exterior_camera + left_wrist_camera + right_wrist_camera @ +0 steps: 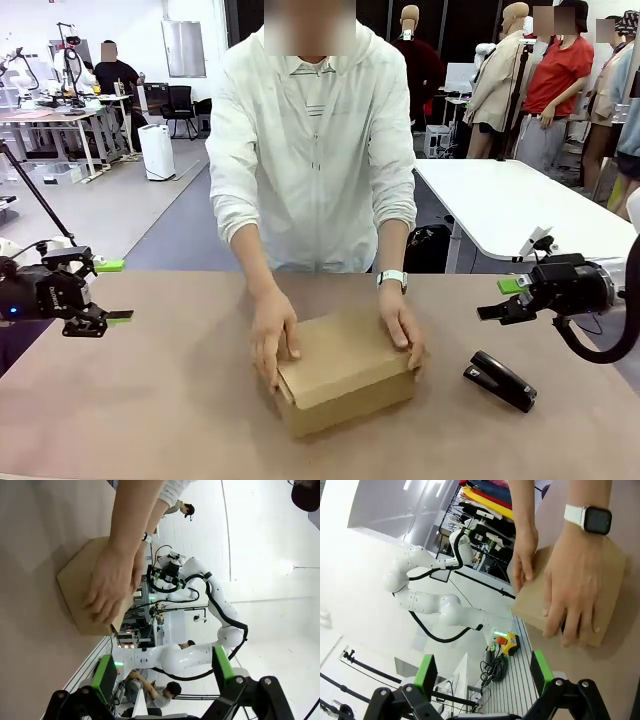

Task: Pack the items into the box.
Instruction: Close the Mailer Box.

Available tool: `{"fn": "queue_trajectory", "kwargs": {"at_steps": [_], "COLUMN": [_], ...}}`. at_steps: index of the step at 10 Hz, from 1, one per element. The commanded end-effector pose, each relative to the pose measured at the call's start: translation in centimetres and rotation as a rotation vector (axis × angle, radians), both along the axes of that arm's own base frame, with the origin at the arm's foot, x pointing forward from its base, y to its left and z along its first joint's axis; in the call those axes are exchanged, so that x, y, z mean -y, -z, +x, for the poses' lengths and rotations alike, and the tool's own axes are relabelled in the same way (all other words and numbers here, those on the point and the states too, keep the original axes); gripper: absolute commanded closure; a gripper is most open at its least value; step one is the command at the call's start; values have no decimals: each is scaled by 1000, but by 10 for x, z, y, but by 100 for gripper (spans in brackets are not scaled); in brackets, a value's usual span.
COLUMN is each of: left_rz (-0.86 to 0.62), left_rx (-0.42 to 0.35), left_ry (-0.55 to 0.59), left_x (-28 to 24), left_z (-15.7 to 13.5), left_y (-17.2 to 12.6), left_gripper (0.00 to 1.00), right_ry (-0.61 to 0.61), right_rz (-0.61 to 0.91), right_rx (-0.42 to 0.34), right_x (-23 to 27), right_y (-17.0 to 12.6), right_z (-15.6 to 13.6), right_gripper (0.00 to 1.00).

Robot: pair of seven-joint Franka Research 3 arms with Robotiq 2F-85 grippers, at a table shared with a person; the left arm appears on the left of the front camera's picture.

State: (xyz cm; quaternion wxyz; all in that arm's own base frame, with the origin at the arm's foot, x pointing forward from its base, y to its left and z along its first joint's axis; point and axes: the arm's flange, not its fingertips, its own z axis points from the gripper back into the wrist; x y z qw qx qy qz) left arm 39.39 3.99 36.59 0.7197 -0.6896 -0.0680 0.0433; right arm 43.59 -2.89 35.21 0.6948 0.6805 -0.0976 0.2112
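The brown cardboard box (345,375) sits on the table in front of the person, its flap lid down. The person's hands (272,335) rest on the lid, one at each end. The items are hidden. My left gripper (115,291) hovers open over the table's left edge, well away from the box, with nothing between its fingers. My right gripper (500,298) hangs open at the right, also holding nothing. In the left wrist view the green-padded gripper (164,672) faces the box (75,580). In the right wrist view the gripper (483,670) faces the box (532,602) under the hands.
A black stapler (500,380) lies on the table to the right of the box, below my right gripper. The brown tabletop (150,400) is bare to the left of the box. A white table (520,210) stands behind the person at the right.
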Motion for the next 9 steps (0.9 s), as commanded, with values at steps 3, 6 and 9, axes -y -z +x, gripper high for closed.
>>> {"fn": "queue_trajectory", "kwargs": {"at_steps": [3, 6, 9], "left_rz": [-5, -5, -5], "left_rx": [18, 18, 18], "left_ry": [-13, -13, -13], "left_x": [0, 0, 0], "left_z": [-1, -1, -1], "left_y": [-1, -1, -1], "left_gripper": [0, 0, 0], "right_ry": [-10, -10, -10], "right_rz": [4, 4, 4], "right_rx": [8, 8, 8], "right_x": [1, 1, 1], "right_y": [-2, -2, -2], "right_z": [0, 0, 0], "right_gripper": [0, 0, 0]}}
